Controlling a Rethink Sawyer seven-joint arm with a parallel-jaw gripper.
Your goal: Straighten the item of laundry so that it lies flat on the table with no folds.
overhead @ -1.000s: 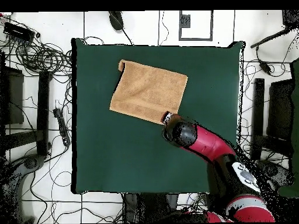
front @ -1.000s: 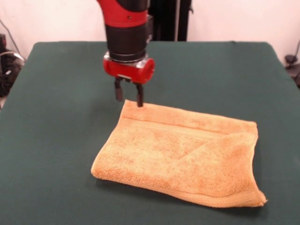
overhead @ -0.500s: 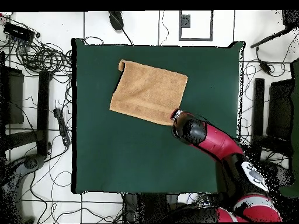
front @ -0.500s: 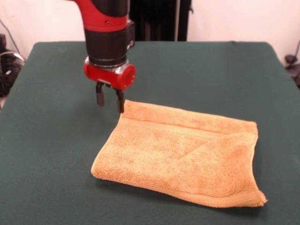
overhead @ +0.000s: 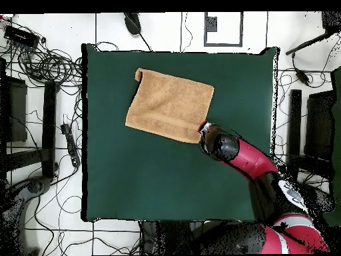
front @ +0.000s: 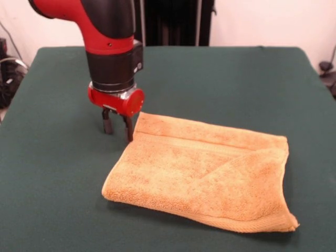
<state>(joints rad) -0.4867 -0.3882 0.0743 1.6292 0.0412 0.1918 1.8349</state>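
The orange-tan towel (front: 205, 170) lies on the dark green table (front: 236, 84), folded over itself, with a diagonal fold across its right part and a paler band along its far edge. In the overhead view the towel (overhead: 170, 103) sits in the table's upper left part. My gripper (front: 118, 127) is open and empty, low over the table just left of the towel's far left corner, one finger close beside that corner. In the overhead view the gripper (overhead: 203, 127) sits at the towel's lower right corner.
Cables and equipment lie on the floor around the table (overhead: 166, 180) in the overhead view. Bare green cloth surrounds the towel on all sides.
My gripper has moved left in the front view, from over the towel's far corner to just beside it, and has come lower. The towel has not moved.
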